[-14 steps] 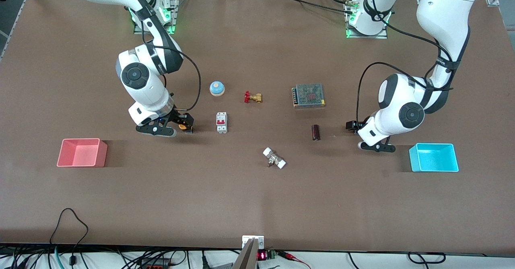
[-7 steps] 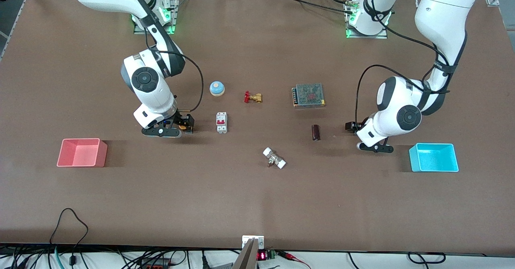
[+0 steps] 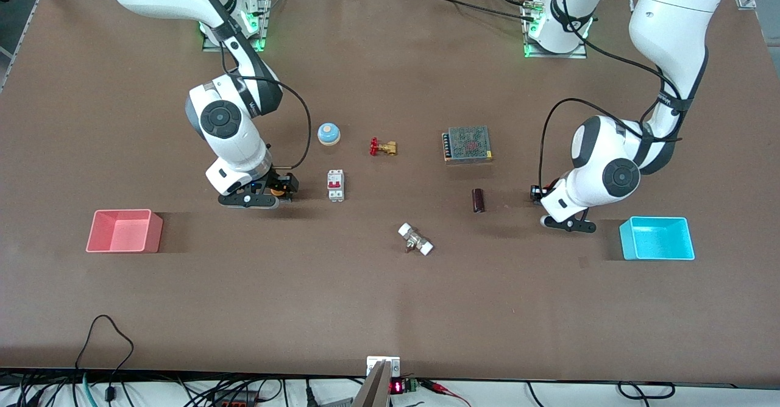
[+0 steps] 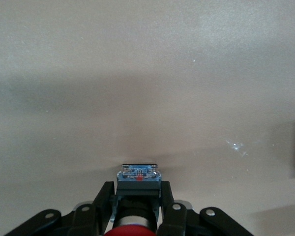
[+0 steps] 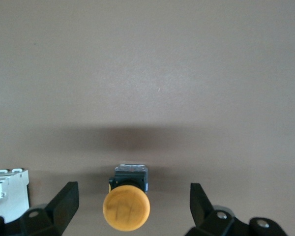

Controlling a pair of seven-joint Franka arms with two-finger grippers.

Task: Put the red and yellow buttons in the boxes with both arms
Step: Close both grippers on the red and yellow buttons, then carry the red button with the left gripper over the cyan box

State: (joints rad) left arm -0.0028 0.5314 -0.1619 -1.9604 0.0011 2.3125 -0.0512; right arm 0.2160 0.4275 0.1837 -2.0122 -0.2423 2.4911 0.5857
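Note:
The yellow button (image 3: pixel 278 191), an orange-yellow cap on a dark base, stands on the table beside a circuit breaker. My right gripper (image 3: pixel 281 187) is above it, open. In the right wrist view the button (image 5: pixel 126 210) sits between the spread fingers (image 5: pixel 64 202), touching neither. My left gripper (image 3: pixel 537 195) is low over the table, near the cyan box (image 3: pixel 657 219). In the left wrist view the gripper (image 4: pixel 136 196) is shut on the red button's (image 4: pixel 137 183) dark base, the red cap at the frame's edge. The pink-red box (image 3: pixel 122 212) lies toward the right arm's end.
Between the arms lie a white circuit breaker (image 3: pixel 335 185), a blue dome bell (image 3: pixel 328 133), a brass valve with a red handle (image 3: pixel 382 147), a meshed power supply (image 3: pixel 467 144), a dark cylinder (image 3: pixel 479 200) and a white-ended fitting (image 3: pixel 415 239).
My right arm has come down a little, bringing its open gripper toward the yellow button. My left gripper has moved slightly down and closed.

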